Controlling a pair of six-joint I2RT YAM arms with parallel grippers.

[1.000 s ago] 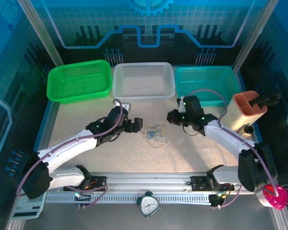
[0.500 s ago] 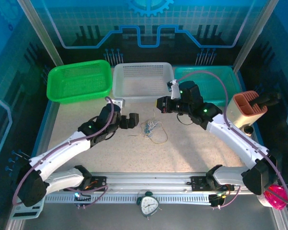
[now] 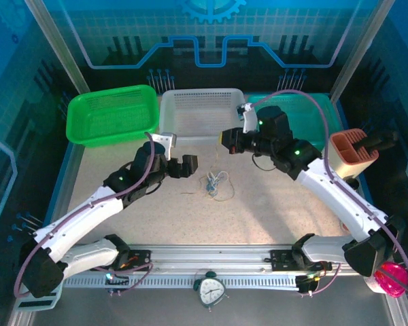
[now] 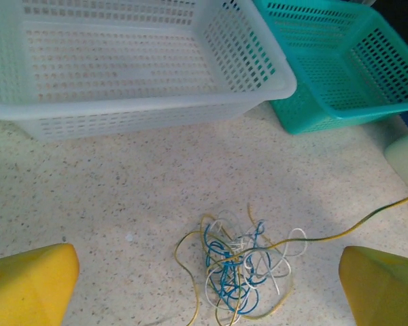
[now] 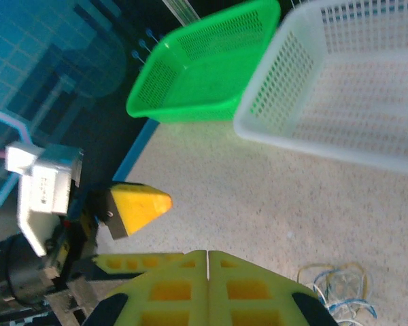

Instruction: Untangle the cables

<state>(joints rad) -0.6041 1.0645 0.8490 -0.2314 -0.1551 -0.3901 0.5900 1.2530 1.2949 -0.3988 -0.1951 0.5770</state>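
Note:
The cables (image 3: 215,182) lie as a small tangle of blue, yellow and whitish cords on the speckled table, also seen as cables (image 4: 239,275) and cables (image 5: 340,293). My left gripper (image 3: 184,166) sits just left of the tangle, open wide; in the left wrist view the left gripper (image 4: 205,275) has its yellow fingertips (image 4: 30,285) far apart on either side of the tangle. One yellow strand (image 4: 367,219) runs taut up and to the right. My right gripper (image 3: 229,141) hovers behind the tangle, and the right gripper (image 5: 208,257) has its jaws pressed together.
Three baskets line the back: green basket (image 3: 112,114), white basket (image 3: 204,112), teal basket (image 3: 296,117). A tan holder (image 3: 352,156) stands at the right. A small clock (image 3: 209,291) sits on the front rail.
My right gripper rose and moved back-left, from beside the tangle to behind it. The tangle shifted slightly toward the back. The left gripper rose a little.

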